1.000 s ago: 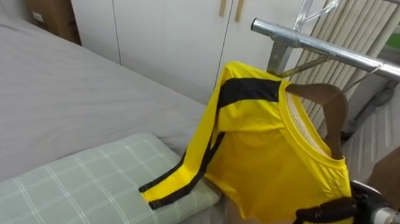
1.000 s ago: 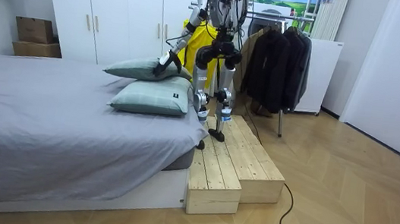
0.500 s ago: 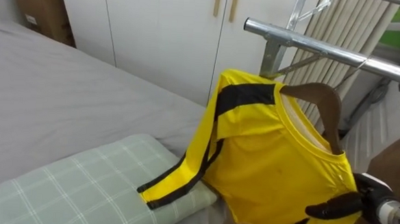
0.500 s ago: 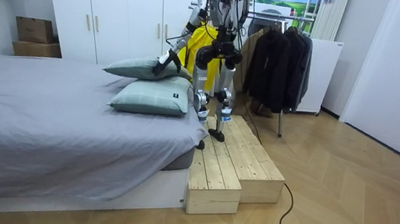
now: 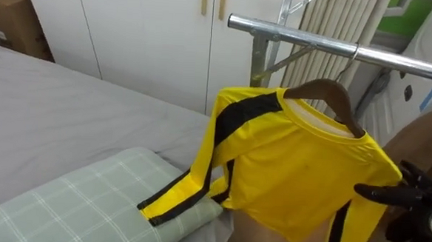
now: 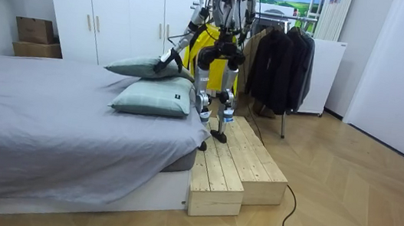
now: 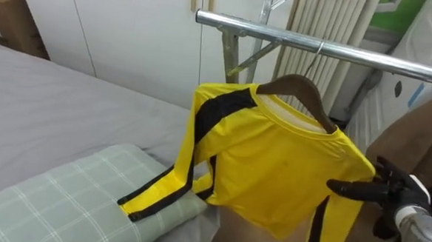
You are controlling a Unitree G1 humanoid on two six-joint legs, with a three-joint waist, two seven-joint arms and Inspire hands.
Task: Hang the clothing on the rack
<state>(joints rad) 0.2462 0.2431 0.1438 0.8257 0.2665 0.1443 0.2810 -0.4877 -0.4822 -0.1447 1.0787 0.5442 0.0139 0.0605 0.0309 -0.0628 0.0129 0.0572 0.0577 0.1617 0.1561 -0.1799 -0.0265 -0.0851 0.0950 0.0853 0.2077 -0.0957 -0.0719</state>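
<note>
Lower right: right hand (image 5: 416, 197) is open beside the yellow shirt (image 5: 294, 177) at its shoulder tip. Lower left: one sleeve end rests on the checked pillow (image 5: 70, 210). Centre: shirt on wooden hanger (image 5: 328, 93), hooked over the metal rail (image 5: 302, 40) across the top. White wardrobe (image 5: 132, 28) behind.

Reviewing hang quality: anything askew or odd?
The yellow shirt sits on its wooden hanger at the rail, but one sleeve trails down onto the checked pillow instead of hanging free. Right hand is at the other shoulder; left hand is low near that pillow.
</note>
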